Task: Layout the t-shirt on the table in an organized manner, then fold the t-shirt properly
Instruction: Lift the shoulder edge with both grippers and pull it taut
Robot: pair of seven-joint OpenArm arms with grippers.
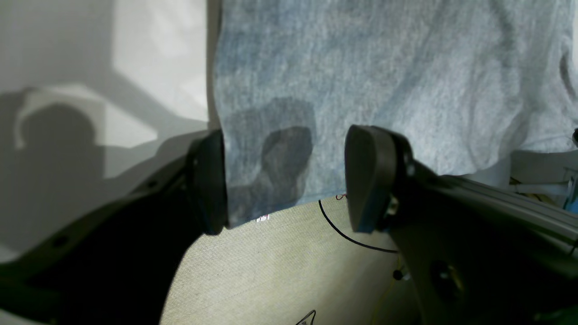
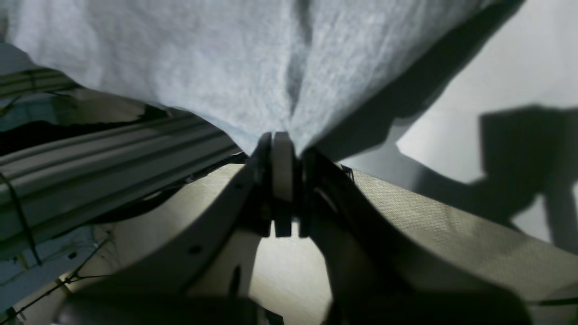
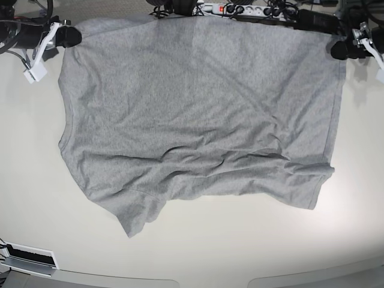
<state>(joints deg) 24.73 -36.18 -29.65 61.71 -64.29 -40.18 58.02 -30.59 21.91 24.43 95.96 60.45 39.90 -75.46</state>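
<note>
T-shirt [image 3: 198,114] is spread plain side up across the bench [image 3: 198,246], no lettering showing, hem edge along the right side, sleeves at the left end. Its long axis runs left to right in the base view, and the far side edge runs left to right between my two arms.

Going left to right in the base view: the right claw [image 2: 282,149] sits at the far-left sleeve corner, and its wrist cam shows the jaws pinched together on a fold of grey cloth that fans out away from it. So that corner is held. The middle of the shirt is mostly flat, but there's a band of wrinkles running across the lower half, and the near-left sleeve sticks out crooked. At the far right, the left claw [image 1: 284,176] is at the far hem corner with its jaws spread wide; the cloth edge lies between them in the wrist view, and nothing is gripped.

So the shirt lies straight ahead of both claws, and each is right at its own corner. My guess is the layout isn't finished, those wrinkles want tugging out.

In the way: a power strip [image 3: 231,9] and cable tangle just behind the far side edge.
</note>
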